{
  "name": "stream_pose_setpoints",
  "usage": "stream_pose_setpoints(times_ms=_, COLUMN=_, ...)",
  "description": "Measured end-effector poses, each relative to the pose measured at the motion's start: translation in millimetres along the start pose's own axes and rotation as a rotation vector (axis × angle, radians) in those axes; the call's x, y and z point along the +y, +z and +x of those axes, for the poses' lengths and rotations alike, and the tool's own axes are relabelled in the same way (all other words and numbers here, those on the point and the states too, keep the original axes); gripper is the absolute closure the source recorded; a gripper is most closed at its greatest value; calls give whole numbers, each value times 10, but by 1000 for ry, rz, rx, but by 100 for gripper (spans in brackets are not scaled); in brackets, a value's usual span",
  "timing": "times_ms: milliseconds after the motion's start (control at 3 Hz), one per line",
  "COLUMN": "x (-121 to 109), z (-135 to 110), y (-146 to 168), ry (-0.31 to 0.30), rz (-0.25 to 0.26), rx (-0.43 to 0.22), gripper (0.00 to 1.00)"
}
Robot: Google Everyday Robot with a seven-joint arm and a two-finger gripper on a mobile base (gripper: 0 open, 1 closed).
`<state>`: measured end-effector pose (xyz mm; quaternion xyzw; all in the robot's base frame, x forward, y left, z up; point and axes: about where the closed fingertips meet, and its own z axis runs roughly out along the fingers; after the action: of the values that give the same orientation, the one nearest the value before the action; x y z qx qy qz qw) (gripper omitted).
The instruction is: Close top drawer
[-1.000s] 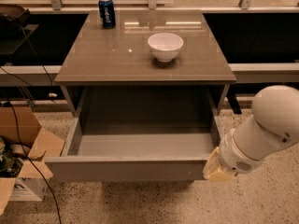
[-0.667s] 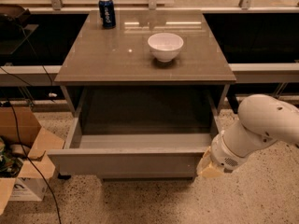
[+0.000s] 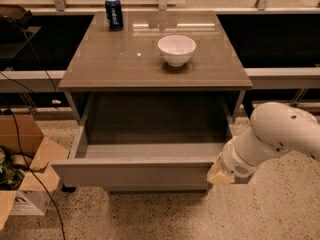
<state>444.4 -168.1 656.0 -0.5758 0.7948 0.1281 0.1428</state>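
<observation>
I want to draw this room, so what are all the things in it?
cabinet: one, grey-brown, middle
top drawer: one, grey, pulled out of the cabinet front
bowl: one, white, on the cabinet top
soda can: one, blue, upright at the top's back left
cardboard box: one, brown, on the floor at left
cable: one, black, trailing over the box and floor
arm: one, white, at right
gripper: one, tan, at the drawer front's right end
</observation>
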Motion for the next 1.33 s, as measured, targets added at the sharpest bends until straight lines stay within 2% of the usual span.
stream_pose_setpoints(times_ms=333, x=-3, z=-9, y=6, ry=0, rz=6, rx=-2, gripper=100)
stream_pose_setpoints(times_ms=1000, x=-497, z=-198, y=125, ry=-35, rz=93, rx=-69, gripper=100)
stream_pose_setpoints(times_ms=1333, x=-958, z=-363, y=165, ry=-43, rz=141, rx=-116, gripper=100)
